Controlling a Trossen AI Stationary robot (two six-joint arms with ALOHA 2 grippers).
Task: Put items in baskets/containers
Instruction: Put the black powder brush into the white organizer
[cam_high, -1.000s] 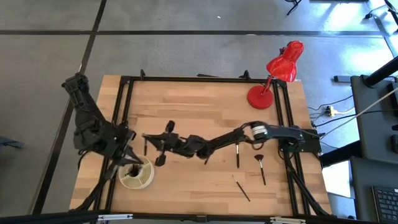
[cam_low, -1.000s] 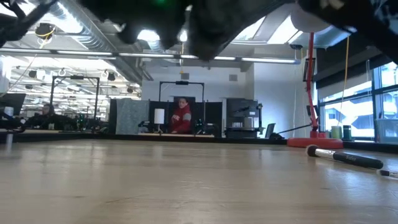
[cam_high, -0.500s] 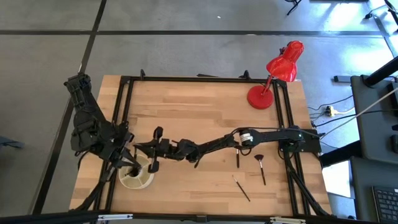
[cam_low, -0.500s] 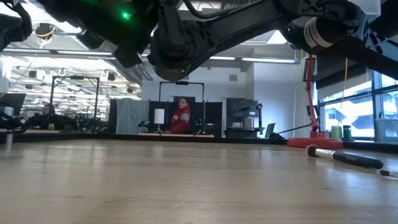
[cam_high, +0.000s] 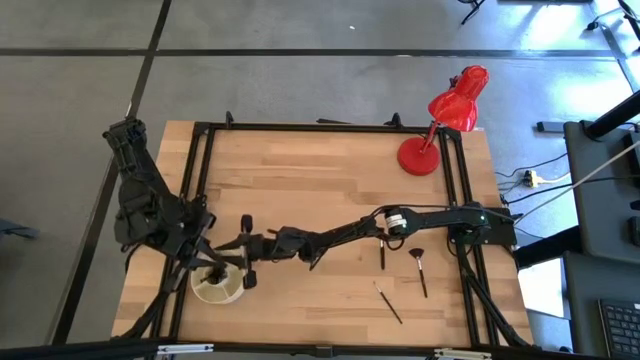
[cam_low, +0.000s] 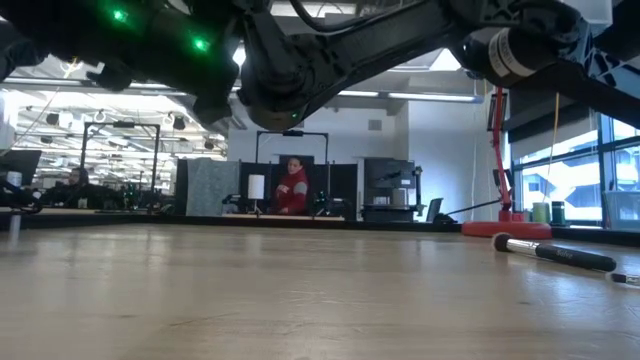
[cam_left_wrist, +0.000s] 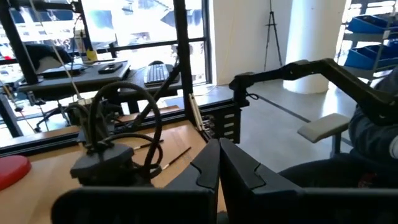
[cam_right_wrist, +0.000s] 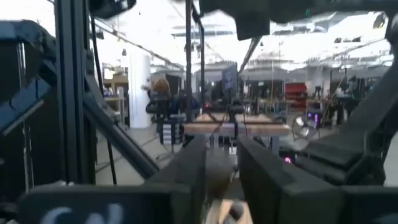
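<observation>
The cream-white round container (cam_high: 215, 289) stands near the table's near-left corner. My left gripper (cam_high: 206, 262) (cam_left_wrist: 219, 149) hovers shut over its far-left rim. My right arm reaches across the table, and my right gripper (cam_high: 246, 268) (cam_right_wrist: 222, 149) is over the container's right rim, fingers level, with a slim grey and beige thing, apparently a brush (cam_right_wrist: 227, 210), between them. Three brushes lie flat on the right half: a dark one (cam_high: 382, 252), one with a reddish fan tip (cam_high: 419, 268) and a thin one (cam_high: 388, 303). Two brushes show in the low view. My right gripper has the slim thing between its two fingers (cam_right_wrist: 194, 168), lying along them. The fingers themselves hide which part of it they are on. It is clear of the table, above the container's rim.
A red desk lamp (cam_high: 455, 105) stands with its round base (cam_high: 418, 157) at the far-right corner. Black frame rails (cam_high: 195, 190) run along the table's left and right sides. Bare wood lies across the far middle. People sit in the room beyond the table (cam_low: 292, 188).
My right gripper has travelled from the table's middle toward the left and near edges, ending over the container's right rim. The right arm has stretched out lower and flatter. My left arm has shifted slightly beside the container.
</observation>
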